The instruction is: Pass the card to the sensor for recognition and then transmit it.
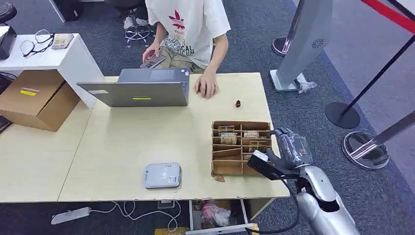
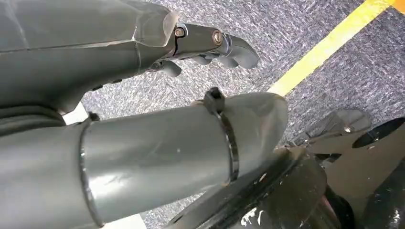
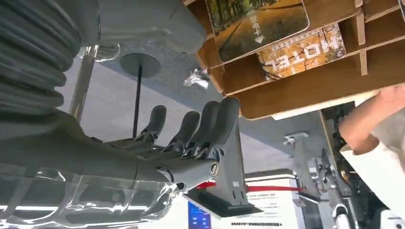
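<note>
Silver-armed and grey-fingered, the right hand (image 1: 292, 147) hovers at the right edge of the wooden card rack (image 1: 241, 147), fingers bent and apart, nothing held in them. From the right wrist view those fingers (image 3: 200, 125) are bent, side by side, just off the rack's outer wall, not touching any card. The cards (image 1: 228, 137) stand in the rack's compartments, roughly at ten o'clock from the hand; none has been drawn out yet. The grey sensor pad (image 1: 162, 175) lies flat on the table (image 1: 122, 147), well apart at about eight o'clock from the rack.

The left hand (image 2: 210, 45) hangs over carpet, fingers loosely curled, nothing in it.

Risk as I judge it: reaching in from the side, the fingers could catch the thin rack wall and shove the whole rack, or pinch two cards together, since the slots are narrow.

Up close, the wrist view reads the card faces (image 3: 258, 19) and the gap to the rack; the head view instead gives the sensor, a laptop (image 1: 142, 88) and a seated person (image 1: 191, 29) at twelve o'clock.
</note>
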`<action>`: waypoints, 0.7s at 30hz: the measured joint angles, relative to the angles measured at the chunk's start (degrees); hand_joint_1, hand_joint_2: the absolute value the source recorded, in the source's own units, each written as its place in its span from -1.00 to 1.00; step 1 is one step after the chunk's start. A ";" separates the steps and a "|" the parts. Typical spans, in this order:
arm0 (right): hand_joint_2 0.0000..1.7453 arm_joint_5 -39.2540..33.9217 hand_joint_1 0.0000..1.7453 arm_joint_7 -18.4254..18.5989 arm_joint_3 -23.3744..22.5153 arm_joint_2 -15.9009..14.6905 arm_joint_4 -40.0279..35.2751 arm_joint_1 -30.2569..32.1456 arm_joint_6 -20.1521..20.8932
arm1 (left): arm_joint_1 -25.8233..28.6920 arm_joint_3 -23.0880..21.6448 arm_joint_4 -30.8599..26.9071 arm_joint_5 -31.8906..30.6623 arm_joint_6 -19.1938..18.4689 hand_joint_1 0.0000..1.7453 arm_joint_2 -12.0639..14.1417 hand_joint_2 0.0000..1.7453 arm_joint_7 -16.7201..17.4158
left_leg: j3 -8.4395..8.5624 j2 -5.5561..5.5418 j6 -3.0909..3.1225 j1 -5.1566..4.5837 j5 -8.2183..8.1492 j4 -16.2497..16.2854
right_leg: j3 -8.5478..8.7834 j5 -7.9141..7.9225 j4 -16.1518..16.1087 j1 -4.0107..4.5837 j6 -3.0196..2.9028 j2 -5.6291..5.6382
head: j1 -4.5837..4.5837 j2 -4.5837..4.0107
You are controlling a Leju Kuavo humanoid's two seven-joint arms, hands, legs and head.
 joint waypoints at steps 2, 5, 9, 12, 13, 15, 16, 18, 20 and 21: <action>1.00 0.02 -0.04 -0.02 0.00 0.11 0.42 -0.36 0.09 | 0.00 0.00 0.00 -0.04 -0.02 -1.00 0.02 -1.00 0.00 | 0.00 0.00 0.00 0.00 0.00 0.00 | 0.00 0.00 0.00 0.00 0.00 0.00 | 0.00 0.00; 1.00 0.18 -0.06 -0.22 0.00 0.20 0.90 -0.93 0.13 | 0.00 0.00 0.00 -0.07 -0.04 -1.00 0.07 -1.00 -0.02 | 0.00 0.00 0.00 0.00 0.00 0.00 | 0.00 0.00 0.00 0.00 0.00 0.00 | 0.00 0.00; 1.00 0.44 -0.06 -0.42 0.00 0.26 1.42 -1.73 0.46 | 0.00 0.00 0.00 -0.20 -0.11 -1.00 0.09 -1.00 0.00 | -0.01 0.00 0.00 0.00 0.00 0.00 | 0.00 0.00 0.00 0.00 0.00 0.00 | 0.00 0.00; 1.00 0.46 -0.08 -0.66 0.02 0.37 1.90 -2.31 0.70 | -0.01 0.00 0.00 -0.37 -0.13 -1.00 0.11 -1.00 0.00 | -0.01 0.00 0.00 0.00 0.00 0.00 | 0.00 0.00 0.00 0.00 0.00 0.00 | 0.00 0.00; 1.00 0.48 -0.08 -0.81 0.02 0.44 2.10 -2.49 0.85 | 0.00 0.00 0.00 -0.39 -0.13 -1.00 0.11 -1.00 0.00 | -0.01 0.00 0.00 0.00 0.00 0.00 | 0.00 0.00 0.00 0.00 0.00 0.00 | 0.00 0.00; 1.00 0.46 -0.06 -1.05 0.09 0.55 2.43 -2.77 1.09 | 0.00 0.00 0.00 -0.39 -0.13 -1.00 0.11 -1.00 0.00 | -0.01 0.00 0.00 0.00 0.00 0.00 | 0.00 0.00 0.00 0.00 0.00 0.00 | 0.00 0.00; 1.00 0.42 -0.06 -1.14 0.15 0.59 2.64 -2.87 1.09 | 0.00 0.00 0.00 -0.41 -0.13 -1.00 0.11 -1.00 0.00 | -0.01 0.00 0.00 0.00 0.00 0.00 | 0.00 0.00 0.00 0.00 0.00 0.00 | 0.00 0.00; 1.00 0.24 0.02 -1.25 0.26 0.72 2.97 -3.04 1.09 | 0.00 0.00 0.00 -0.42 -0.13 -1.00 0.13 -1.00 0.00 | -0.01 0.00 0.00 0.00 0.00 0.00 | 0.00 0.00 0.00 0.00 0.00 0.00 | 0.00 0.00; 1.00 0.00 0.00 -1.29 0.33 0.76 3.28 -3.20 1.09 | 0.00 0.00 0.00 -0.39 -0.13 -1.00 0.13 -1.00 0.00 | -0.01 0.00 0.00 0.00 0.00 0.00 | 0.00 0.00 0.00 0.00 0.00 0.00 | 0.00 0.00; 1.00 -0.02 0.00 -1.29 0.39 0.79 3.41 -3.27 1.11 | 0.00 0.00 0.00 -0.42 -0.13 -1.00 0.13 -1.00 0.00 | -0.01 -0.01 0.00 0.00 0.00 0.00 | 0.00 0.00 0.00 0.00 0.00 0.00 | 0.00 0.00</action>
